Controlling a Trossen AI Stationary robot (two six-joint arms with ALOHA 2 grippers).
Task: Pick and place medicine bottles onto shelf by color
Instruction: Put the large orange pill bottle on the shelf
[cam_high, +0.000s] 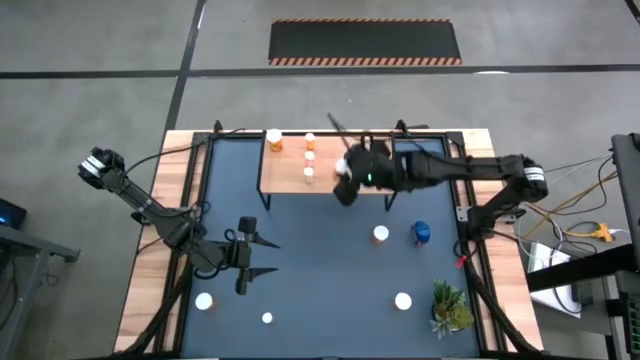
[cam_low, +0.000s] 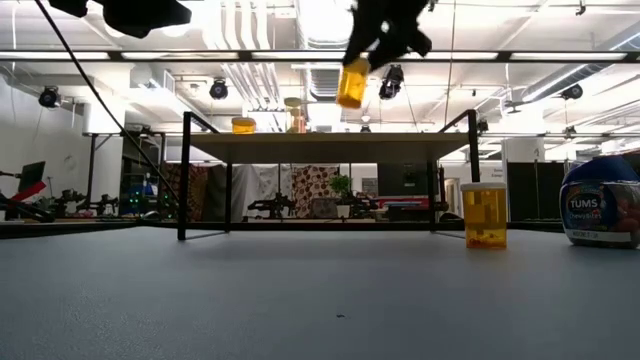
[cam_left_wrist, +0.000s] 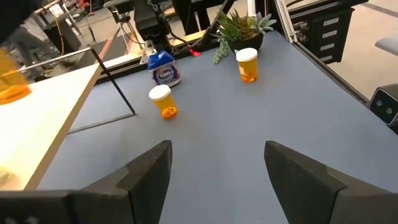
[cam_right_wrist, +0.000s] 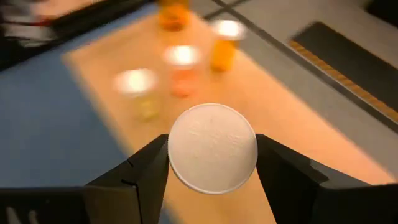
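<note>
Right gripper (cam_right_wrist: 212, 163) clamps an orange white-capped bottle (cam_low: 352, 83) above the shelf (cam_high: 290, 170), upper centre of the high view; left gripper (cam_left_wrist: 216, 174) hangs open, lower left.

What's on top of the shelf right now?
Four bottles stand on the shelf; the right gripper holds another bottle above it. That arm hides the board's right part.
</note>
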